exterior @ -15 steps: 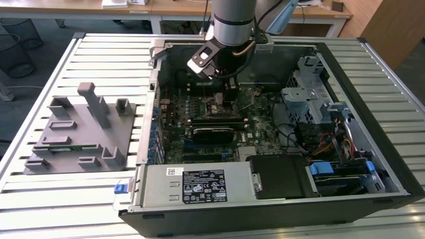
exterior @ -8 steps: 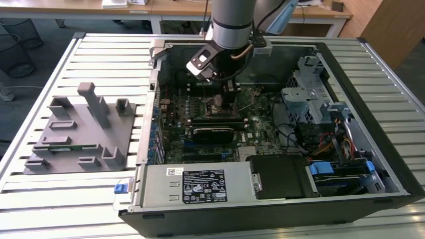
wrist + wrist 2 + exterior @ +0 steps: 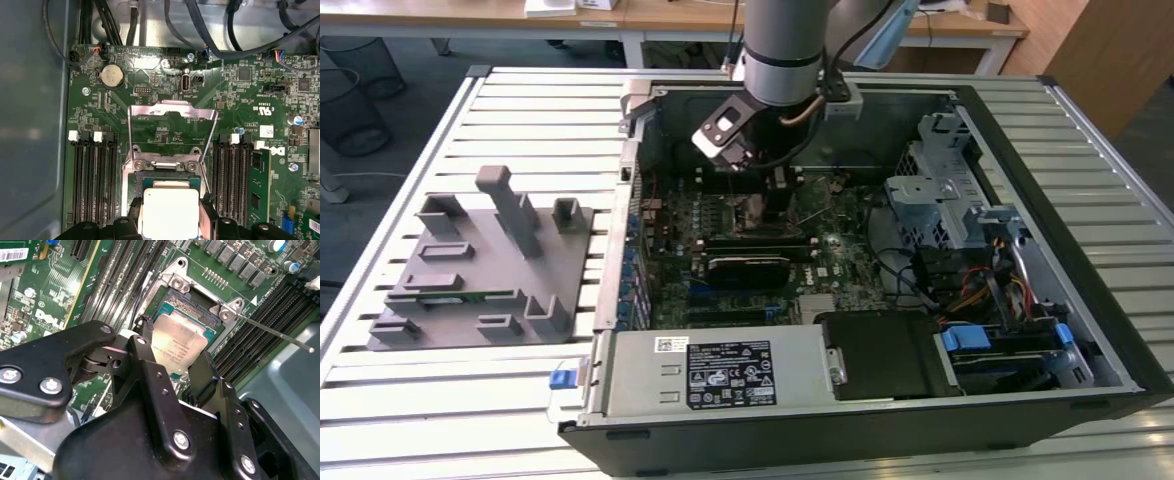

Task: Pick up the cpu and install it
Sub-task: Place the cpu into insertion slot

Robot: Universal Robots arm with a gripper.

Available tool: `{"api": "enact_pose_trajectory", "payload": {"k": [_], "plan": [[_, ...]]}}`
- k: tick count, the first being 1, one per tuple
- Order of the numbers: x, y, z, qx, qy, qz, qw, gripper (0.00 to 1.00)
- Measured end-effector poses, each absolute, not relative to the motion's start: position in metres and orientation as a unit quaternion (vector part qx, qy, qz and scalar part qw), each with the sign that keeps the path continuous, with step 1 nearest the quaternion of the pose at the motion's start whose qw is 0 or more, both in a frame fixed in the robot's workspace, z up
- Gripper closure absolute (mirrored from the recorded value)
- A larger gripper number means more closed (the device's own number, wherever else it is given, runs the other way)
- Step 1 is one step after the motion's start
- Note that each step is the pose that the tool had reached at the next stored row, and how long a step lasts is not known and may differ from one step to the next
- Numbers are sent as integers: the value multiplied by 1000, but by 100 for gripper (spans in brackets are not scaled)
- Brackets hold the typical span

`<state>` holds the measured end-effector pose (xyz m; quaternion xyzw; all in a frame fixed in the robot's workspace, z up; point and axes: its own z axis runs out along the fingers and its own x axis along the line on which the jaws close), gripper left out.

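The slatted worktop carries an open computer case lying on its side, so the motherboard faces upward and can be reached from above. The arm comes down from the top centre of the exterior view into the case's upper half. Toward the exterior view's left, well apart from the case, a grey parts fixture sits on the slats.

In the first wrist view the socket's load plate stands hinged up, leaving the socket uncovered. The thin retention lever is swung out to the side, clear of the opening. Memory slots flank the socket, and a green memory strip stands in one of them. Dark cables run along the board's far edge.

The claw is closed on the cpu, one finger against each of two opposite edges. It holds the chip flat-side-up directly over the socket. Whether the chip already touches the socket cannot be told.
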<state>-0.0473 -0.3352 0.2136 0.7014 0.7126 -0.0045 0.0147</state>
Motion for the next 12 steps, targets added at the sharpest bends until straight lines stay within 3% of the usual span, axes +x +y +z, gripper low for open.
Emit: {"api": "enact_pose_trajectory", "payload": {"k": [12], "plan": [[-48, -335, 205, 702, 712, -4, 15, 47]]}}
